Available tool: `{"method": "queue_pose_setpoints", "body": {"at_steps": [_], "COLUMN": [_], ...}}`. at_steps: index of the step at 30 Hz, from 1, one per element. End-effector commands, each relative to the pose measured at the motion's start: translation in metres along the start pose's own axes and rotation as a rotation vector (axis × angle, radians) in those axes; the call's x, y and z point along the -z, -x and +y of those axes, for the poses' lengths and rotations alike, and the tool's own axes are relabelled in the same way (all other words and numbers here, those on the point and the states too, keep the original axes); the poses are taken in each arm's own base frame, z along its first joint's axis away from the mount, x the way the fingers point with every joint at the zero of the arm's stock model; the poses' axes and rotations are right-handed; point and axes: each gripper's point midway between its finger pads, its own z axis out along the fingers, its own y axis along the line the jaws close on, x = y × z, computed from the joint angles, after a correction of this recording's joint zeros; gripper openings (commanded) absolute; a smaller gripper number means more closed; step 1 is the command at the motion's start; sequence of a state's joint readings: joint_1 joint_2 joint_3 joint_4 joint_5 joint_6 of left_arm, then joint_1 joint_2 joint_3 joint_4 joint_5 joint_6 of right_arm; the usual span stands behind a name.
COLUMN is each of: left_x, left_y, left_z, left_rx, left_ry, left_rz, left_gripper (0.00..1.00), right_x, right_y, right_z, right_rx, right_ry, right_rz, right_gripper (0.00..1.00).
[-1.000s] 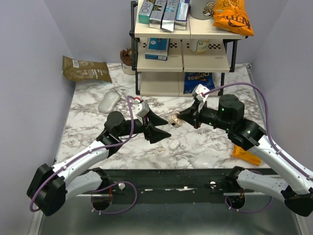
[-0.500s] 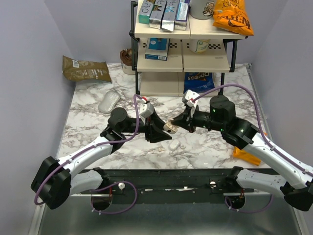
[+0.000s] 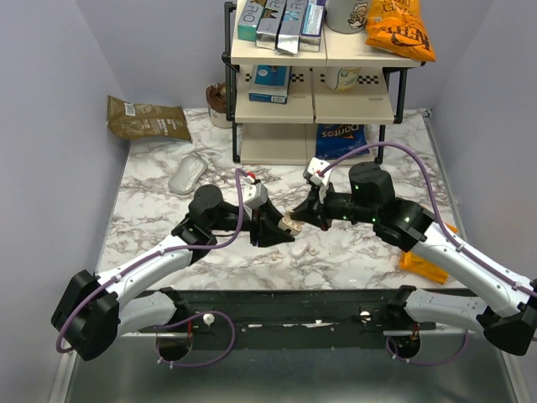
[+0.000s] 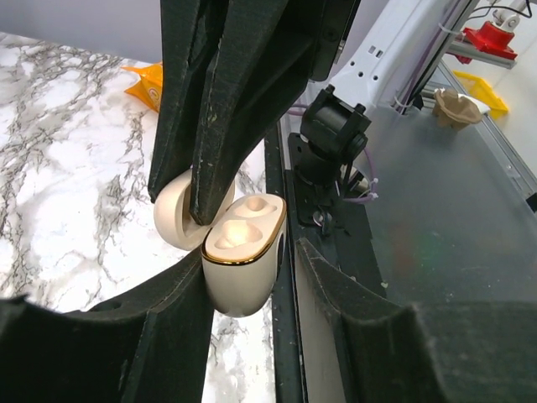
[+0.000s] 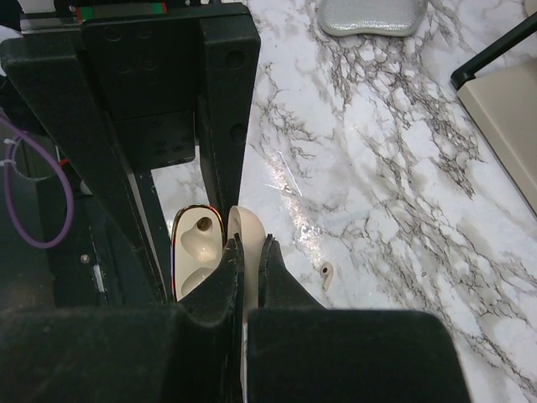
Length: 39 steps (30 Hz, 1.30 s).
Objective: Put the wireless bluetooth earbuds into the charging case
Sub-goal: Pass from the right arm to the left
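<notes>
The charging case [image 3: 290, 223] hangs open above the table between both grippers. It is cream with a gold rim [image 4: 243, 252], and both of its wells [image 5: 199, 243] show empty. My right gripper [image 5: 252, 242] is shut on the flipped-up lid [image 5: 248, 225]. The jaws of my left gripper [image 4: 252, 273] stand around the case body; the left finger touches it and a thin gap shows at the right finger [image 4: 336, 294]. One small earbud [image 5: 326, 273] lies on the marble just below and right of the case [image 3: 302, 249].
A flat grey case [image 3: 187, 175] lies at the back left, with a brown bag [image 3: 147, 119] behind it. A shelf rack [image 3: 315, 92] with boxes and snack bags stands at the back. An orange packet [image 3: 424, 267] lies near the front right edge.
The right gripper carried the case leftward and down to the left gripper. The left gripper moved slightly right and narrowed its jaws around the case body.
</notes>
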State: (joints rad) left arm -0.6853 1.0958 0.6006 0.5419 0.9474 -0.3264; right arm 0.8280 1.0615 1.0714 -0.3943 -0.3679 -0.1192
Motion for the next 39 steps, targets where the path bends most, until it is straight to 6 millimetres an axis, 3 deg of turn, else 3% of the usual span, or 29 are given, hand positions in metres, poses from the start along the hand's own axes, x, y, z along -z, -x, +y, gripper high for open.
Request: {"method": "queue_pose_setpoints", "body": {"at_steps": [1,10,18,26,36,38,39], "left_x": [-0.001,-0.004,-0.005,-0.008,-0.009,-0.008,-0.008], "left_y": [0.011,0.018,0.02,0.016,0.015,0.018,0.017], "left_z": [-0.002,-0.008,-0.011,-0.009,-0.009,-0.008,-0.008], "left_rx": [-0.056,-0.017,0.005,0.019,0.039,0.031,0.031], "left_ry": [-0.001,-0.03,-0.053,-0.061,-0.063,-0.053,-0.047], "left_rz": [-0.014,-0.05,-0.064,-0.058,-0.08,-0.092,-0.094], "left_gripper": [0.5,0.59,0.58,0.4,0.11,0.05,0.04], "right_x": [0.003,0.004,0.003,0.003,0.005,0.006,0.007], "right_y": [0.013,0.009,0.008,0.008,0.011,0.012,0.013], "right_z": [0.004,0.0,0.0,0.001,0.002,0.001,0.0], "right_rx": [0.025,0.049,0.056,0.056,0.05,0.042,0.04], "right_ry": [0.013,-0.023,-0.029,-0.027,-0.027,-0.037,-0.043], "right_rz": [-0.017,-0.003,0.003,0.002,-0.004,-0.006,-0.01], "right_gripper": [0.01,0.01,0.01,0.01,0.01,0.1,0.26]}}
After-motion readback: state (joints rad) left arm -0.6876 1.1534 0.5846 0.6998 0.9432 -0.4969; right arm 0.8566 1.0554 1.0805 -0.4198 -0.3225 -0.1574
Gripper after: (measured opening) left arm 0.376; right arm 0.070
